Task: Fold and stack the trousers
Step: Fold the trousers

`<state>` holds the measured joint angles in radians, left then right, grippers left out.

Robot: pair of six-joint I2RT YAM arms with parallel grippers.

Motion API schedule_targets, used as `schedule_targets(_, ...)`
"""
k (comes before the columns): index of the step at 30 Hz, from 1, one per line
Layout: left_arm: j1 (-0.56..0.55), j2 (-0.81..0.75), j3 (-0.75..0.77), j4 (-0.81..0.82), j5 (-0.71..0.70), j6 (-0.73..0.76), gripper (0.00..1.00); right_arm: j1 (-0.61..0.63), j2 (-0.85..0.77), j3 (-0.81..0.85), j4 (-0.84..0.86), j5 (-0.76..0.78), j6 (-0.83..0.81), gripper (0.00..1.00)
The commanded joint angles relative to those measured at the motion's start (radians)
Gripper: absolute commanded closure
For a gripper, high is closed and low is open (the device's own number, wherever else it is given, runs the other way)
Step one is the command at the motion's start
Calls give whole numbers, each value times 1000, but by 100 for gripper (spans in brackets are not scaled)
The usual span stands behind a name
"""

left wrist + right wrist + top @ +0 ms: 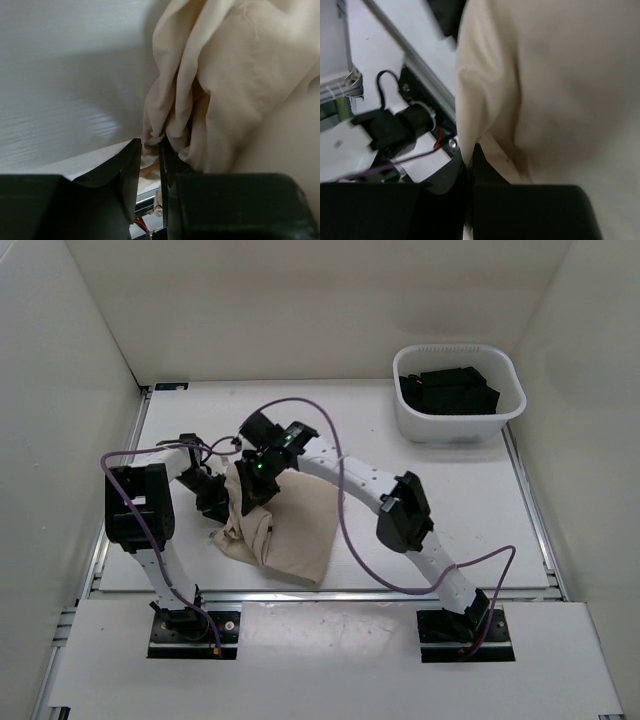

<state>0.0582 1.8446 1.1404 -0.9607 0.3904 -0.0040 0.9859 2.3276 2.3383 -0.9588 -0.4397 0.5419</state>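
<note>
The tan trousers (285,540) lie bunched at the front left of the bench (470,480), with one end lifted. The left arm (135,505) has its jaws shut tight on a fold. The right arm (405,510) pinches the cloth too, jaws closed. If one grip slips, the fold could flop down crooked. The white tub (460,430) of black clothes (447,390) sits far off, not in the way.

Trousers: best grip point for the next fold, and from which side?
Probably the near-right corner of the trousers, approached from the right. It lies flat with a free edge; the left side is bunched and pinched by the left gripper and right gripper.
</note>
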Motion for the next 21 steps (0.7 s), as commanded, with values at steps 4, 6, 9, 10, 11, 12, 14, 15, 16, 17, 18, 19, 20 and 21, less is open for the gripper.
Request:
schedule_targets(4, 9, -12, -21, 25, 25, 4, 67, 31, 93, 41, 277, -137, 171, 100)
schedule_targets(6, 9, -12, -12, 25, 25, 4, 67, 31, 104, 12, 330, -110, 207, 100)
schedule_targets(9, 41, -2, 7, 25, 12, 4, 63, 13, 104, -25, 330, -59, 227, 95)
schedule_targets(10, 52, -2, 7, 25, -1, 4, 58, 13, 104, -25, 330, -59, 227, 77)
schedule_targets(11, 75, -13, 18, 25, -43, 4, 54, 13, 104, -34, 330, -59, 227, 65)
schedule_targets(12, 86, -28, 27, 25, -70, 4, 51, 13, 104, -34, 342, -77, 227, 52)
schedule_targets(14, 126, -65, 27, 14, -126, 4, 45, 13, 104, -25, 359, -90, 199, 31)
schedule_targets(15, 141, -79, 39, 14, -186, 4, 42, 13, 104, -2, 359, -100, 182, 29)
schedule_targets(16, 156, -93, 50, 14, -221, 4, 39, 22, 92, -2, 359, -100, 164, 27)
schedule_targets(17, 173, -105, 50, 14, -258, 4, 36, 22, 60, -2, 350, -100, 135, 25)
schedule_targets(18, 208, -129, 74, 14, -321, 4, 35, 22, 33, -2, 341, -90, 119, 24)
schedule_targets(19, 224, -143, 85, 14, -352, 4, 34, 22, 3, -25, 319, -71, 104, 24)
schedule_targets(20, 239, -156, 97, 14, -384, 4, 34, 22, -78, -89, 302, -38, 77, 24)
schedule_targets(21, 265, -189, 111, 14, -412, 4, 32, 22, -126, -133, 290, 7, 67, 23)
